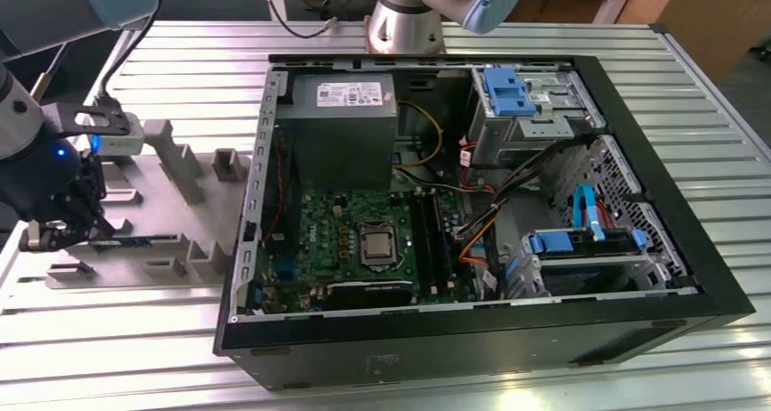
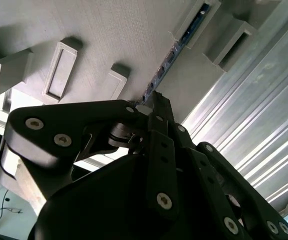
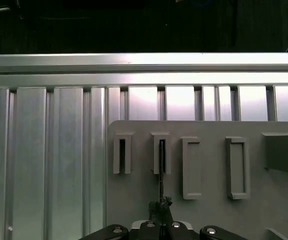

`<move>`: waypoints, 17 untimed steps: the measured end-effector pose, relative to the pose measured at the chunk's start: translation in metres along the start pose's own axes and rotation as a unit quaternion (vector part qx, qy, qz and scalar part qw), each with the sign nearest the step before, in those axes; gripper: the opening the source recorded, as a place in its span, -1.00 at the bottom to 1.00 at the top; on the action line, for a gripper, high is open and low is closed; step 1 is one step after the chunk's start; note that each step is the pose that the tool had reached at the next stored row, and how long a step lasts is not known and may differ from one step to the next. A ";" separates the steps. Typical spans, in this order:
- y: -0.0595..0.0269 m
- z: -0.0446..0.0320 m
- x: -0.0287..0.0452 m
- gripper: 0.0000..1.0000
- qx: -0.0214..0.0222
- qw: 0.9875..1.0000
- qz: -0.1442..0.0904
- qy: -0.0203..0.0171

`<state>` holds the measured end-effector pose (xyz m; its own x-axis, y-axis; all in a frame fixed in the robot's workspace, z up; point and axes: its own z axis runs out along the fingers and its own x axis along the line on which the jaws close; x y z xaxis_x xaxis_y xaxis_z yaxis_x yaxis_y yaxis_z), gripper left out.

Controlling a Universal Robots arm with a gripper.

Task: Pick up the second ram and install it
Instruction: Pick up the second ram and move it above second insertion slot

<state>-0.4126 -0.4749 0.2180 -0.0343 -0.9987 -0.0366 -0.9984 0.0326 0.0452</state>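
Observation:
The second ram (image 1: 139, 242) is a thin blue-green stick standing on edge in the slots of a grey holder tray (image 1: 169, 203) at the exterior view's left. My gripper (image 1: 60, 239) is at the stick's end farthest from the computer case. In the second wrist view the black fingers meet at the gripper (image 2: 151, 97) on the end of the ram (image 2: 166, 62), which runs on through a slotted post. The first wrist view has the ram (image 3: 161, 175) edge-on, running from the gripper (image 3: 161, 204) into a slot in the tray (image 3: 213, 210).
An open computer case (image 1: 674, 275) lies on the ribbed metal table (image 1: 723, 104), with a green motherboard (image 1: 349, 230), black memory slots (image 1: 434, 239) and a grey power supply (image 1: 341, 113) inside. A second arm's base (image 1: 404, 23) stands behind the case. Grey posts (image 1: 181, 167) rise from the tray.

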 end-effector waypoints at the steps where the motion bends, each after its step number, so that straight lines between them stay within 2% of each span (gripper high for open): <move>1: 0.0005 0.0004 -0.0003 -0.79 0.000 1.000 0.000 0.000; 4: 0.0030 0.0022 -0.0018 -0.79 0.000 1.000 -0.001 0.000; 8: 0.0030 0.0030 -0.0019 -0.79 -0.001 1.000 -0.021 0.001; 13: 0.0032 0.0032 -0.0020 -0.79 -0.001 1.000 -0.021 0.001; 14: 0.0032 0.0032 -0.0020 -0.77 -0.001 1.000 -0.021 0.001; 15: 0.0033 0.0032 -0.0020 -0.66 -0.001 1.000 -0.022 0.001; 16: 0.0034 0.0032 -0.0020 -0.66 -0.001 1.000 -0.022 0.001; 17: 0.0034 0.0032 -0.0020 -0.54 -0.001 1.000 -0.022 0.001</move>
<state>-0.4160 -0.4727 0.2150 0.0088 -0.9993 -0.0367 -0.9989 -0.0104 0.0454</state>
